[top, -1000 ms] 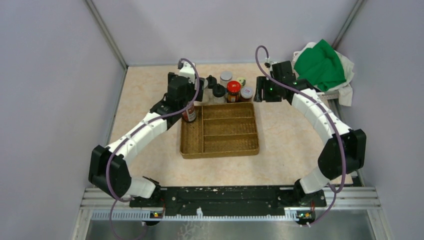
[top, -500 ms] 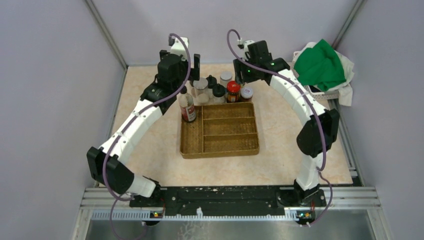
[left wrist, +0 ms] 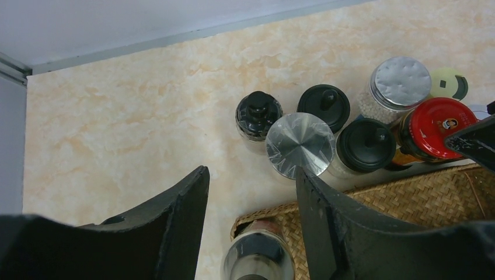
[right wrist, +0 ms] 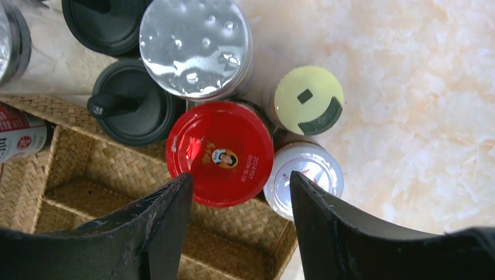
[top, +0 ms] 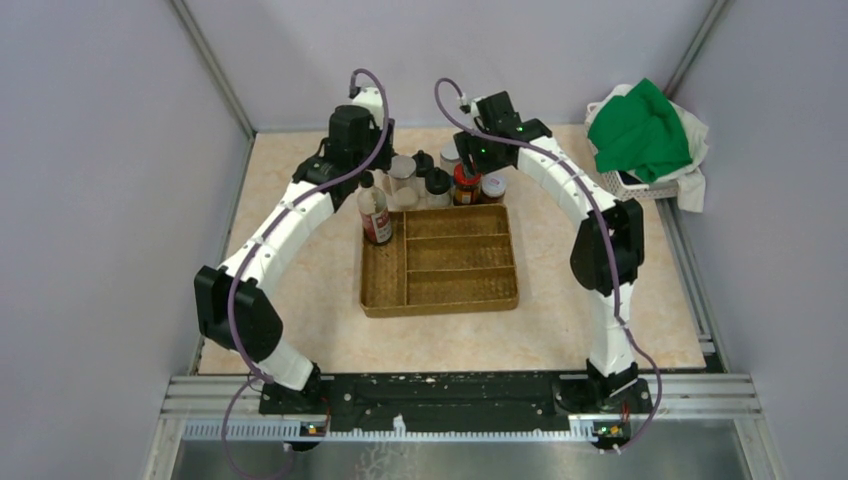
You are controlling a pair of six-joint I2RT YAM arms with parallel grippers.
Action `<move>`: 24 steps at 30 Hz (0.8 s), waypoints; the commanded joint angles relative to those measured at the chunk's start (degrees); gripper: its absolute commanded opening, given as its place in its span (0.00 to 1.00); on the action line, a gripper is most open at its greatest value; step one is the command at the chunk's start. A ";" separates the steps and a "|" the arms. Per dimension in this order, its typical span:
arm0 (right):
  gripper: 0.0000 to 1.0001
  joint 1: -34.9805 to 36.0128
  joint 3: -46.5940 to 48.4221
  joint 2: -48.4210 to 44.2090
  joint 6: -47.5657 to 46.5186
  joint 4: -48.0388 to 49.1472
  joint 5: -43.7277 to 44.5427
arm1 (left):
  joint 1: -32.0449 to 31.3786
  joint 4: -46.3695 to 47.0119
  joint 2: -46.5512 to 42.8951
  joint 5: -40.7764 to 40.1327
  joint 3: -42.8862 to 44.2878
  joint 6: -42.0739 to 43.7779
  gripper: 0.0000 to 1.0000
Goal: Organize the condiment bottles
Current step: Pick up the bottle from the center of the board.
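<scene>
Above the jars (left wrist: 299, 144), both grippers (left wrist: 251, 172) (right wrist: 240, 175) half-open, empty.

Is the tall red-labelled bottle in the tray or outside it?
In. The bottle stands upright in the tray's left compartment, at its far end; the left wrist view shows wicker around it.

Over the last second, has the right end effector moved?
Yes. The right end effector swung left, from off the wicker tray's far right corner to over the red-lidded jar behind its far edge.
</scene>
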 commanded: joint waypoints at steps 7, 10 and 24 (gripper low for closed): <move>0.64 1.00 6.46 3.84 -1.34 -0.32 -0.64 | 1.11 2.10 -1.01 1.18 -0.82 0.11 0.63; 0.64 1.28 6.44 4.19 -1.38 -0.45 -1.04 | 1.31 2.33 -0.92 1.28 -1.18 0.02 0.63; 0.80 2.74 3.93 4.19 -1.85 -0.46 -1.78 | 1.53 2.81 -0.82 2.09 -2.16 -0.55 0.62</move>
